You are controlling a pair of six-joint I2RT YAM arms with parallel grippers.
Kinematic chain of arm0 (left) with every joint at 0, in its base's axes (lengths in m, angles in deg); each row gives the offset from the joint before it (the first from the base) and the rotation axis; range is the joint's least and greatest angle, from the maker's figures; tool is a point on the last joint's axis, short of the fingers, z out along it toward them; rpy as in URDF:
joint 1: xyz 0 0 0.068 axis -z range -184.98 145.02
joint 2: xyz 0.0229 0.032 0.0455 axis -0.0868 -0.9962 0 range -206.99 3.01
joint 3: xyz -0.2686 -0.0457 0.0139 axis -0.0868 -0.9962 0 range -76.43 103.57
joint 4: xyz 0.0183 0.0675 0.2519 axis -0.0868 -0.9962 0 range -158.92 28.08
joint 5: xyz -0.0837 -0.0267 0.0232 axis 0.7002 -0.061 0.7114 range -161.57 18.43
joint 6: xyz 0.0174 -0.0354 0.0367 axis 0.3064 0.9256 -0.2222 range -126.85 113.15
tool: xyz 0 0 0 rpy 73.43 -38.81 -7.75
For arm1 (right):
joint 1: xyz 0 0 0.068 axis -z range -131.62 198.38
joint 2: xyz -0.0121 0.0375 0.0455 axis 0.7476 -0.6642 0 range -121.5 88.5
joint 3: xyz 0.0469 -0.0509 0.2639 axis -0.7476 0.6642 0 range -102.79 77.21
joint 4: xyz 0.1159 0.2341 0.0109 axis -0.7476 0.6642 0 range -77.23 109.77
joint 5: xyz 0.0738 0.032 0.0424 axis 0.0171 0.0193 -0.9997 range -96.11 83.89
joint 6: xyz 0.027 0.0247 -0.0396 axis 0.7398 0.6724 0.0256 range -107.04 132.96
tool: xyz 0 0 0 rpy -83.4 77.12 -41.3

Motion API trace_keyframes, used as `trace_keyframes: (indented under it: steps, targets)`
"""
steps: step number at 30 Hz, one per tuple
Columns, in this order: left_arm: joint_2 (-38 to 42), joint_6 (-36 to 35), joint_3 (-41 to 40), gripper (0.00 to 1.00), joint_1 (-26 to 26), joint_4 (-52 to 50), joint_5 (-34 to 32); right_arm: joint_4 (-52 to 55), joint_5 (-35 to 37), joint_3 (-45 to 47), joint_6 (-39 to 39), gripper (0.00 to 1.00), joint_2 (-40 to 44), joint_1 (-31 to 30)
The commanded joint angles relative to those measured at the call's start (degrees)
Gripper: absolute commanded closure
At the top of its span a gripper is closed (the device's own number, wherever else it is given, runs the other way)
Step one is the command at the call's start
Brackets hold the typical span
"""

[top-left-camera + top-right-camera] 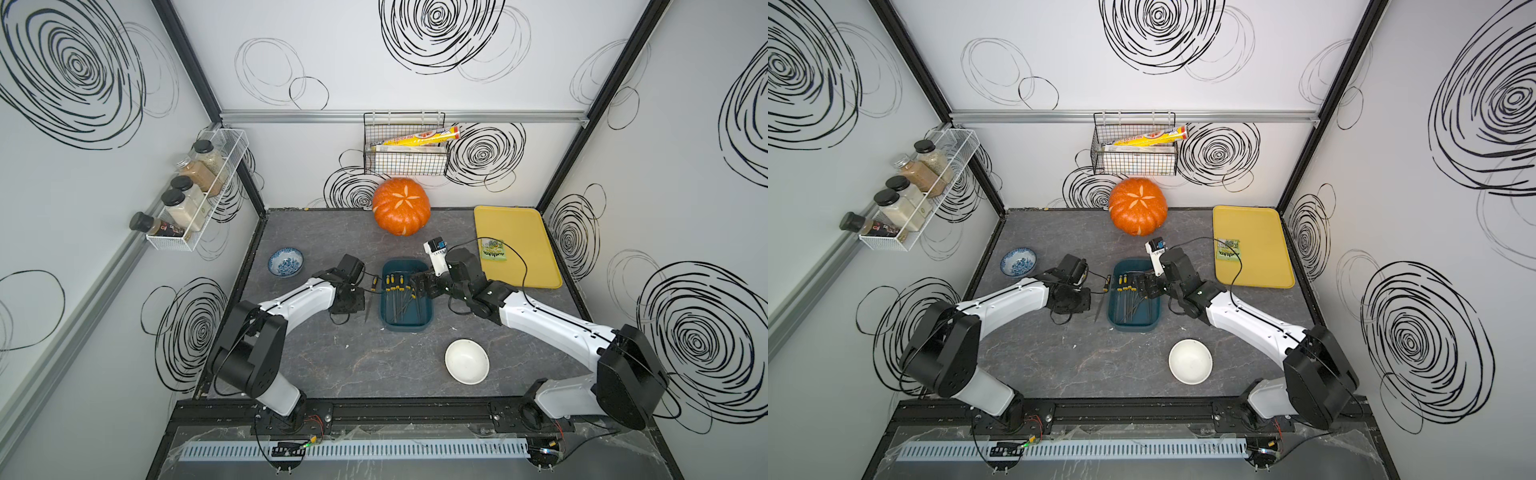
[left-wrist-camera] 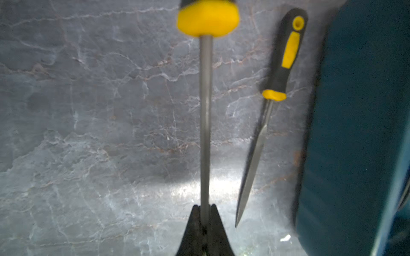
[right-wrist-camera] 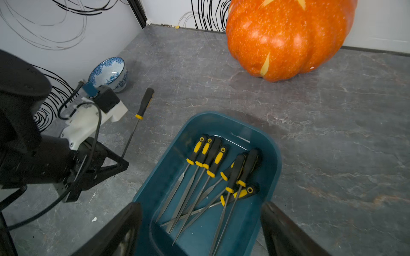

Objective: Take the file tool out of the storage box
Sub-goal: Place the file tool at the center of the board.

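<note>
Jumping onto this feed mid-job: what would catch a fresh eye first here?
The big orange pumpkin at the back of the table stands out first. Next is the teal storage box mid-table, holding several yellow-and-black files, with the open right hand over it. Beside the box, the left hand is shut on a thin file, and a loose file lies on the table.

Left gripper (image 2: 205, 209) clamped on file (image 2: 205, 110) shaft, handle out past the fingertips. Left arm (image 1: 299, 295) reaches forward, wrist low. Right gripper (image 3: 200, 206) jaws wide apart, pitched down; right arm (image 1: 552, 324) angled in toward left gripper.
</note>
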Motion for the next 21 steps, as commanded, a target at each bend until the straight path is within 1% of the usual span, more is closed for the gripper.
trace_keyframes:
  steps: [1,4,15,19,21]
  targets:
    - [-4.6,-3.1,2.8,1.0,0.2,-4.5,-0.8,0.5,0.1,-1.2,-1.0,0.11,0.8,0.2]
    - [-7.3,-4.1,4.0,1.0,0.2,-5.1,-0.3,0.4,-0.1,-1.1,-0.8,0.11,0.9,0.2]
    - [-11.7,-6.1,8.4,1.0,-0.5,-9.1,1.1,-0.1,-1.0,-1.1,-0.1,0.11,-0.1,0.2]
    - [-15.8,-7.1,12.0,1.0,-0.7,-12.3,1.4,0.1,-1.0,-1.4,0.0,0.11,-0.1,0.2]
    - [-16.5,-7.1,12.4,1.0,-0.6,-13.8,1.0,0.3,-1.2,-1.3,0.0,0.11,-0.1,0.2]
